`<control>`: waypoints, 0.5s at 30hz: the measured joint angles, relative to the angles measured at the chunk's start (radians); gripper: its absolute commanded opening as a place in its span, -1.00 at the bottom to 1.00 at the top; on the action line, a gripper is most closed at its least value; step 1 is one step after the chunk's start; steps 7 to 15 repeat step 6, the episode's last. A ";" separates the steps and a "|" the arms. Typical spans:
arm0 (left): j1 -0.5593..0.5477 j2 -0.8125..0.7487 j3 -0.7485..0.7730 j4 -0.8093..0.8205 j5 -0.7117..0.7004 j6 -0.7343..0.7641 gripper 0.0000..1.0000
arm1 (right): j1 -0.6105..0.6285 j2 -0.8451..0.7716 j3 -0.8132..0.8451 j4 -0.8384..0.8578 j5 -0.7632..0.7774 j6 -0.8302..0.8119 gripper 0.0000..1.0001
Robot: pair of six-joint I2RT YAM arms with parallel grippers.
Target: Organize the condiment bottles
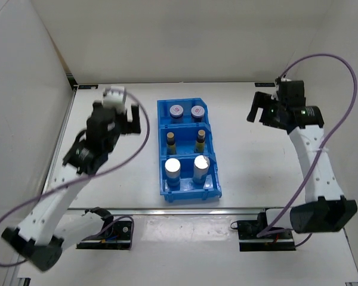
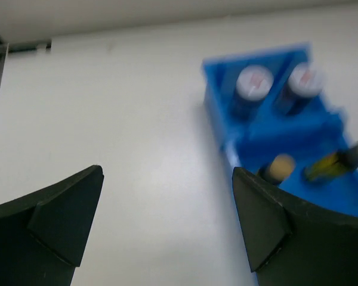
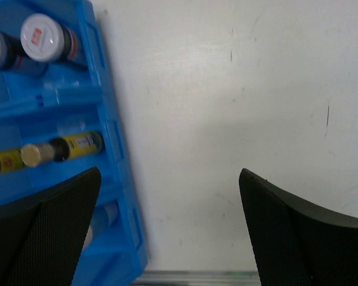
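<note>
The blue bin (image 1: 161, 149) holds all six bottles. Two grey-lidded jars (image 1: 176, 111) (image 1: 197, 111) stand in the far compartment. Two slim tan-capped bottles (image 1: 170, 139) (image 1: 200, 137) stand in the middle one. Two silver-topped cylinders (image 1: 173, 166) (image 1: 201, 162) stand in the near one. My left gripper (image 1: 126, 106) is open and empty, left of the bin. My right gripper (image 1: 258, 106) is open and empty, right of the bin. The left wrist view shows the jars (image 2: 253, 82) and a tan cap (image 2: 277, 168). The right wrist view shows a jar (image 3: 43, 37) and a yellow-labelled bottle (image 3: 77, 145).
White walls close the table at the back and left. A dark bracket (image 1: 71, 80) sits in the back left corner. Purple cables (image 1: 322, 59) loop from both arms. Bare table lies on both sides of the bin.
</note>
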 measured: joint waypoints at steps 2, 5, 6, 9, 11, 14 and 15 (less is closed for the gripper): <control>0.000 -0.166 -0.231 0.035 -0.021 0.019 1.00 | -0.001 -0.072 -0.090 0.010 -0.008 0.003 0.98; 0.000 -0.427 -0.529 0.029 -0.047 0.050 1.00 | -0.002 -0.140 -0.193 0.016 -0.023 0.009 0.98; 0.000 -0.527 -0.605 0.027 -0.047 0.058 1.00 | -0.002 -0.159 -0.224 0.024 -0.027 0.010 0.98; 0.000 -0.527 -0.605 0.027 -0.047 0.058 1.00 | -0.002 -0.159 -0.224 0.024 -0.027 0.010 0.98; 0.000 -0.527 -0.605 0.027 -0.047 0.058 1.00 | -0.002 -0.159 -0.224 0.024 -0.027 0.010 0.98; 0.000 -0.527 -0.605 0.027 -0.047 0.058 1.00 | -0.002 -0.159 -0.224 0.024 -0.027 0.010 0.98; 0.000 -0.527 -0.605 0.027 -0.047 0.058 1.00 | -0.002 -0.159 -0.224 0.024 -0.027 0.010 0.98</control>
